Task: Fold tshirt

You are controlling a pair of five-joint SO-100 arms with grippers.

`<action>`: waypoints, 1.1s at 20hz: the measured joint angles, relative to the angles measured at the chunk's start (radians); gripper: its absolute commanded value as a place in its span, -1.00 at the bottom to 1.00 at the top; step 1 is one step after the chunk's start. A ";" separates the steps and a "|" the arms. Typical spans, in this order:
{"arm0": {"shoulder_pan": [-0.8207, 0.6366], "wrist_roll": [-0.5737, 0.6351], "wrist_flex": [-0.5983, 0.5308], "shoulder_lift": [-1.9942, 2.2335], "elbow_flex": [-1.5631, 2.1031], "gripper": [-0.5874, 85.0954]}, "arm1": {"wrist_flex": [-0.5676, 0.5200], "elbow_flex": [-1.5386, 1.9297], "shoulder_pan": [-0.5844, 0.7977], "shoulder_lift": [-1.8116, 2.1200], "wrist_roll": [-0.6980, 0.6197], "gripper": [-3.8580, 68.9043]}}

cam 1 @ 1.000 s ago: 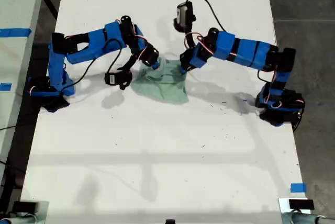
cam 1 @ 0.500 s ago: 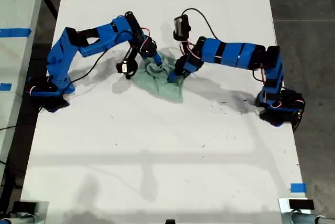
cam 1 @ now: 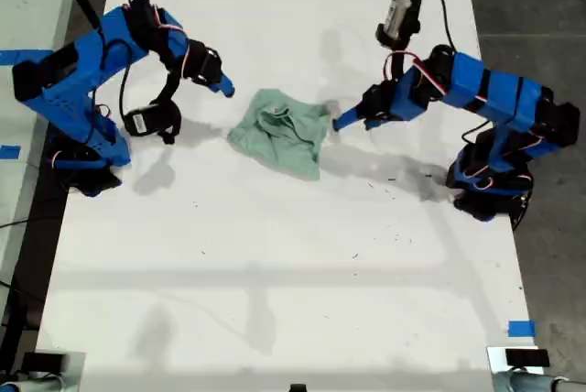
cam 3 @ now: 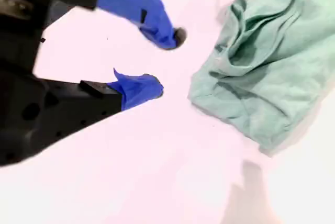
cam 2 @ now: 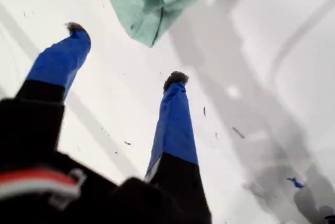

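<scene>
- White worktop (cam 1: 275,255): tshirt (cam 1: 279,133) lies bunched mid-surface, between both arms.
- First hand (cam 2: 125,51) spread, empty, just beside tshirt's edge.
- Second hand (cam 3: 162,62) spread, empty, beside tshirt too.

This looks like a robotics lab or test bench, not a home. A long, bare white worktop (cam 1: 275,255) fills the exterior view, scuffed with small dark marks, and stands on a grey concrete floor (cam 1: 526,7) seen along that view's right side. Two blue arms with exposed red and black wiring are fixed by their bases at the worktop's edges, one base (cam 1: 84,156) at the exterior view's left, the other base (cam 1: 487,189) at its right. Strips of blue tape (cam 1: 521,328) mark the worktop's near right corner, and more blue tape (cam 1: 26,56) marks a second pale surface at the far left.
</scene>
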 measured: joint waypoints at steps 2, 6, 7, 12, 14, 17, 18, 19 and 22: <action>0.040 -0.129 -0.127 0.319 0.388 -0.98 | -0.087 0.250 -0.048 0.233 0.117 -0.46; 0.150 -0.347 -0.319 0.956 1.124 -0.98 | -0.195 0.703 -0.156 0.683 0.330 -0.70; 0.166 -0.387 -0.327 1.086 1.259 -0.98 | -0.213 0.795 -0.184 0.746 0.377 -0.71; 0.167 -0.460 -0.215 1.470 1.580 -0.93 | -0.198 1.180 -0.245 1.155 0.537 -0.71; 0.132 -0.471 -0.133 1.486 1.585 -0.87 | -0.196 1.209 -0.250 1.267 0.621 -0.68; 0.080 -0.472 -0.118 1.496 1.585 -0.87 | -0.196 1.210 -0.250 1.287 0.534 -0.68; 0.066 -0.472 -0.117 1.497 1.585 -0.87 | -0.196 1.210 -0.250 1.293 0.407 -0.70; 0.057 -0.472 -0.117 1.497 1.585 -0.87 | -0.196 1.210 -0.250 1.289 0.239 -0.71; 0.044 -0.471 -0.117 1.497 1.585 -0.87 | -0.196 1.210 -0.252 1.293 -0.028 -0.73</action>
